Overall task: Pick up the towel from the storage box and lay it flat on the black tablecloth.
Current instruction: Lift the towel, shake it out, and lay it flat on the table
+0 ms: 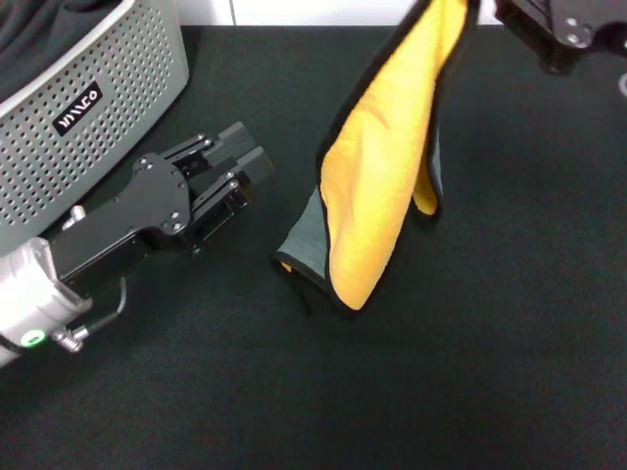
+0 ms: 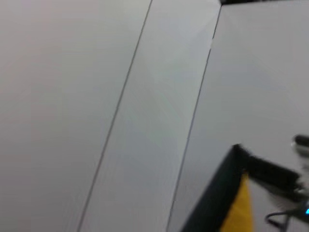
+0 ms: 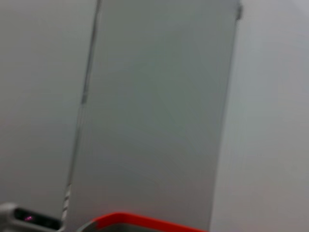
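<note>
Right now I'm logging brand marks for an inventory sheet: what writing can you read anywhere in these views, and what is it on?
White lettering on the small black label on the box wall: too small and tilted to read for sure; it may be a brand name.
Towel: no writing visible.
Left pincer: no writing visible.
Both wrist views: no text.

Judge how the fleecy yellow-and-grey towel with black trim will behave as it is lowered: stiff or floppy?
Probably floppy: the fleecy yellow-and-grey towel hangs in loose folds from the right gripper at the head view's top edge. Its lower corner hangs free above the black tablecloth, and it will likely bunch rather than flatten. The left gripper lies nearby, beside the grey perforated storage box.
</note>
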